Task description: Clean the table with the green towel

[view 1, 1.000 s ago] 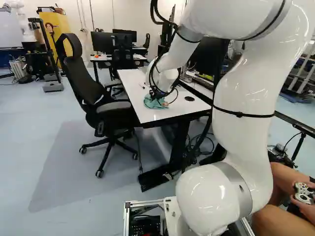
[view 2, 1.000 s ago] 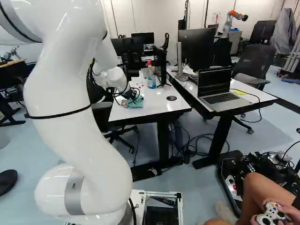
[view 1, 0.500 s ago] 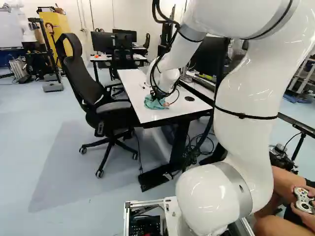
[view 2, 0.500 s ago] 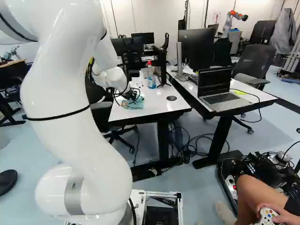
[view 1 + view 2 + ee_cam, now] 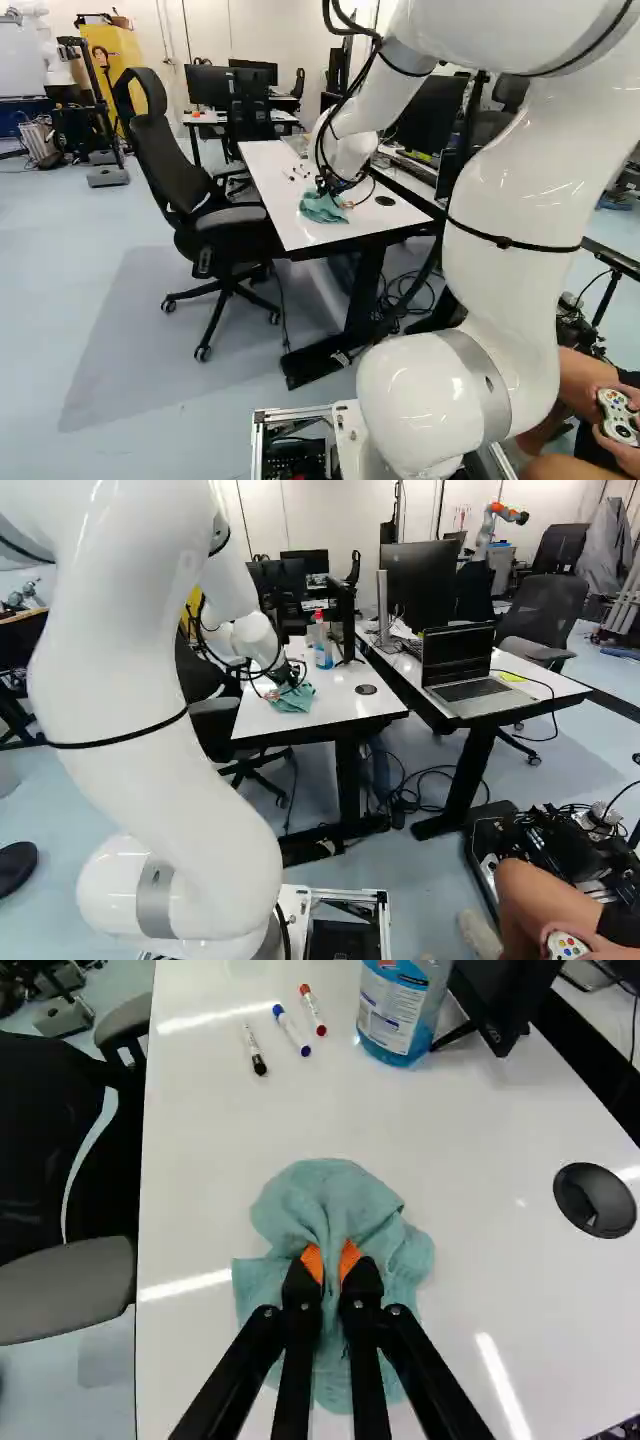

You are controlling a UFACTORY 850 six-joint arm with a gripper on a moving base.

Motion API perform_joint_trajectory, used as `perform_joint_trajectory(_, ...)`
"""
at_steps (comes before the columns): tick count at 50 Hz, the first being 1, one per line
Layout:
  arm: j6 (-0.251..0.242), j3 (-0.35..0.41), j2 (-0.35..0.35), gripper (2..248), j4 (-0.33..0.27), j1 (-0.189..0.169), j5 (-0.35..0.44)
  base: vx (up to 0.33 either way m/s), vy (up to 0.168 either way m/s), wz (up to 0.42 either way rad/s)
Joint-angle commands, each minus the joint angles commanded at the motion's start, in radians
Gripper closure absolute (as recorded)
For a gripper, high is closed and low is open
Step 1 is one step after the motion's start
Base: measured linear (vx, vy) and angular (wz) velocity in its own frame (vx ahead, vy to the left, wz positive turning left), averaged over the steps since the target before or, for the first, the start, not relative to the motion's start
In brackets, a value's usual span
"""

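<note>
In the left base view my gripper [image 5: 332,188] is low over the white table [image 5: 272,178], at the green towel [image 5: 322,210]. The right base view shows the gripper [image 5: 292,678] at the same towel [image 5: 294,700], near the table's front end. Seen from the wrist, the gripper [image 5: 332,1265] is shut on a bunched fold of the towel [image 5: 330,1200], its orange pads pinching the cloth from both sides. The rest of the towel spreads crumpled on the tabletop around and under the fingers.
Ahead of the towel lie black [image 5: 254,1050], blue [image 5: 291,1030] and red [image 5: 313,1010] markers, beside a blue spray bottle [image 5: 398,1010]. A round black cap [image 5: 594,1200] sits in the tabletop. An office chair [image 5: 190,180] flanks the table; a laptop [image 5: 468,670] stands on the neighbouring one.
The gripper and the towel in it have shifted slightly to the right and nearer the table's front end. My upper arm has swung with them. The base has not moved.
</note>
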Motion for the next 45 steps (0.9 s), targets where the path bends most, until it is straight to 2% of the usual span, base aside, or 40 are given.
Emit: perform_joint_trajectory(45,0.000,-0.075,0.039,212,0.039,-0.145,-0.189,0.000,0.000,0.000)
